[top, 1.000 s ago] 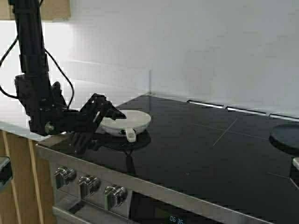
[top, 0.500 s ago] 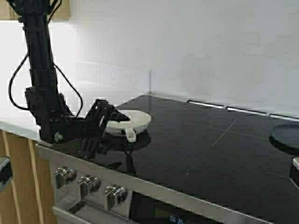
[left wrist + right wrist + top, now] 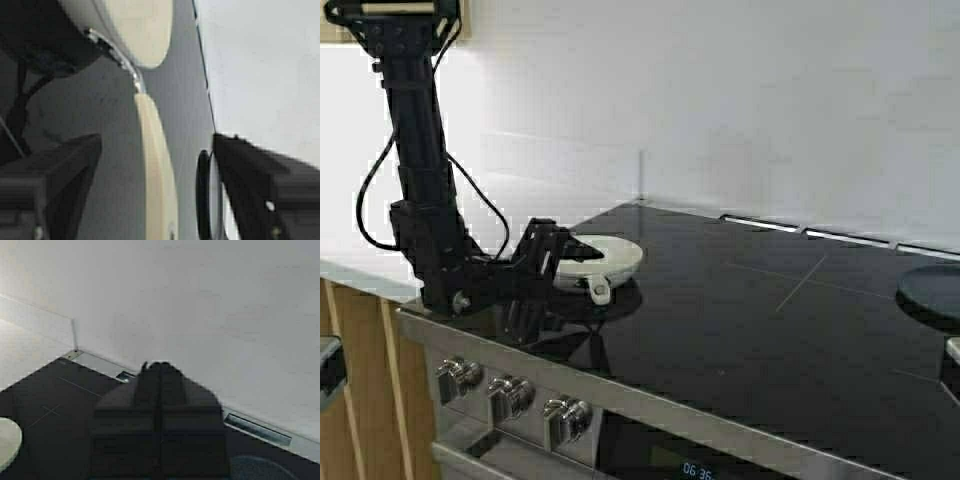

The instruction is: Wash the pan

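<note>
pan (image 3: 603, 256) on stove tabletop (image 3: 760, 320), front-left | left claw (image 3: 155, 165) spread astride its handle (image 3: 156, 175), not pinching | right claw (image 3: 160, 390) pressed together, idle | risk: off-centre closing nudges handle, pan spins away

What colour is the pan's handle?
Cream-white, like the pan itself; the handle shows best in the left wrist view.

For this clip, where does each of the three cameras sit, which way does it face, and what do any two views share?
High view: above and behind the arms, looking down at the black cooktop; left arm and left gripper show at the pan.
Left wrist view: looks along the pan's handle between open fingers.
Right wrist view: faces the wall; shut right gripper fills the foreground.
Shared: all three views show the pan.
</note>
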